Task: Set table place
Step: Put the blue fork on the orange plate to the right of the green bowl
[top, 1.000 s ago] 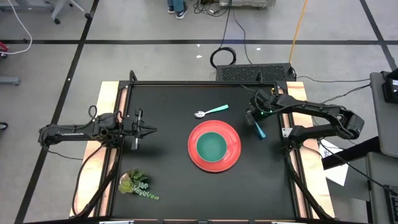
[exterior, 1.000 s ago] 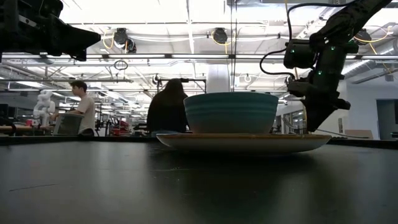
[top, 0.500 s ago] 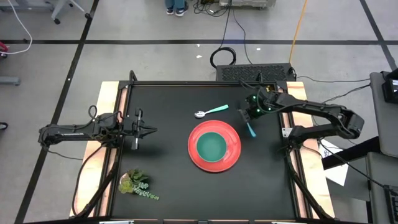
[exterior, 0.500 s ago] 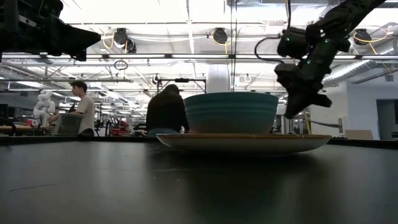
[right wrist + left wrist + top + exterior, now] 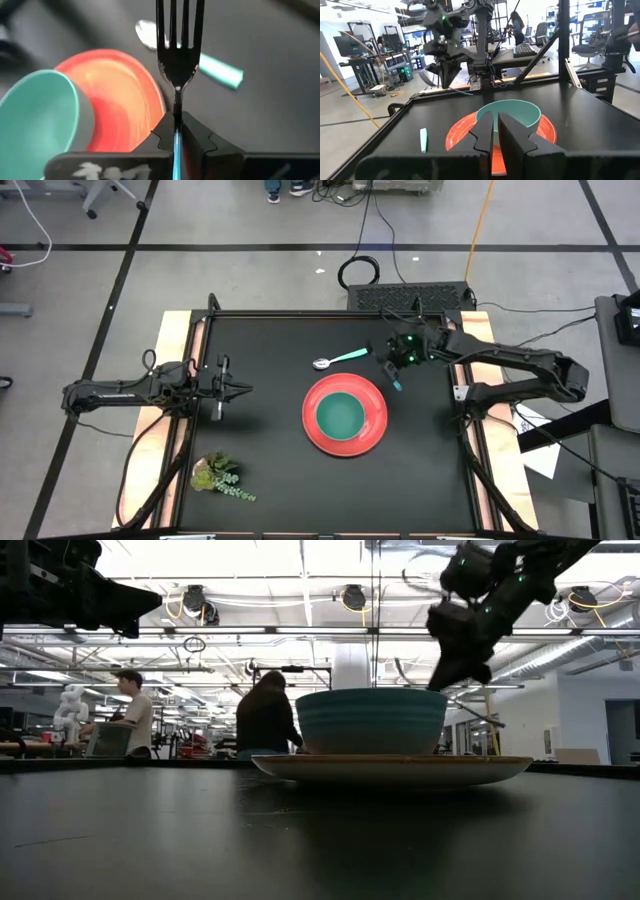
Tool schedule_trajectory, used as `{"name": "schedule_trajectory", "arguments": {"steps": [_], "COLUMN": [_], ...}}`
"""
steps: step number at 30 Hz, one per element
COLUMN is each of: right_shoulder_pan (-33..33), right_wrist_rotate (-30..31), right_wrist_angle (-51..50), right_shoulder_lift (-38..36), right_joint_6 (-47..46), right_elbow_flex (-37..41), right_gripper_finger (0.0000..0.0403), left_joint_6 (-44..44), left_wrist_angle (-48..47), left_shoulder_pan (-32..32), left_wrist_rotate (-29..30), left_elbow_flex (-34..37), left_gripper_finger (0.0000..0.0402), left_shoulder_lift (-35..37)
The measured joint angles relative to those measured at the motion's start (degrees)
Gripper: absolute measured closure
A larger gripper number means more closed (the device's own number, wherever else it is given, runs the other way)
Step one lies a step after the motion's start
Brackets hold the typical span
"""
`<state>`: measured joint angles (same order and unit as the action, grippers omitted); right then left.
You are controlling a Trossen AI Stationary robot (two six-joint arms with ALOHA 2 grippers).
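On the desk (image 5: 260, 350) sit one red plate (image 5: 367, 425) with one teal bowl (image 5: 341, 415) centred on it. One spoon (image 5: 338, 359) lies at the plate's 12 o'clock. The right end effector (image 5: 393, 372) (at 1 o'clock) clamps the single fork (image 5: 179, 35). The left end effector (image 5: 243, 390), closed and empty, waits at 9 o'clock.

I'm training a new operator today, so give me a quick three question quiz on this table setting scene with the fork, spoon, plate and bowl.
1. True or false: the right gripper holds the fork.
2. Where does the teal bowl sit? A) on the red plate B) beside the plant sprig C) off the table
3. Fill in: the spoon lies on the ____.

Key: 1 true. 2 A. 3 table, beyond the plate, nearer the right arm. The left gripper waits at the left side.
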<state>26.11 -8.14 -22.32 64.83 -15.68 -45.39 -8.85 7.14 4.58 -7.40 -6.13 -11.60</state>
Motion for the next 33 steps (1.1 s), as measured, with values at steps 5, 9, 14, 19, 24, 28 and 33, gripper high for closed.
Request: {"name": "schedule_trajectory", "arguments": {"steps": [5,9,14,19,24,28,33], "right_shoulder_pan": [-2.42,-2.98,-3.33,-5.25,-7.82,-10.49,-13.85], "right_wrist_rotate": [0.68,0.76,0.59,0.45,0.41,0.39,-1.23], "right_wrist_angle": [3.97,3.74,3.38,2.84,4.74,8.81,13.76], "right_shoulder_lift": [-4.53,-7.57,-10.14,-13.55,-17.77,-20.96,-24.6], "right_joint_6": [1.85,2.9,5.41,7.41,7.41,7.43,7.78], "right_elbow_flex": [0.0,0.0,0.0,1.09,5.64,9.91,14.71], "right_gripper_finger": [0.0399,0.0399,0.0399,0.0399,0.0399,0.0399,0.0399], "left_joint_6": [0.14,0.16,0.14,0.4,0.38,0.38,0.37], "left_wrist_angle": [-0.02,-0.02,-0.02,-0.02,-0.02,-0.04,-0.02], "left_shoulder_pan": [0.0,0.0,0.0,0.0,0.0,0.0,0.0], "left_wrist_rotate": [0.0,0.0,0.0,0.0,0.02,0.02,0.02], "left_elbow_flex": [0.0,0.0,0.0,0.0,0.0,0.0,0.0], "left_gripper_finger": [0.0369,0.0369,0.0369,0.0369,0.0369,0.0369,0.0369], "left_shoulder_lift": [-0.01,-0.01,-0.01,-0.01,-0.01,-0.01,-0.01]}}
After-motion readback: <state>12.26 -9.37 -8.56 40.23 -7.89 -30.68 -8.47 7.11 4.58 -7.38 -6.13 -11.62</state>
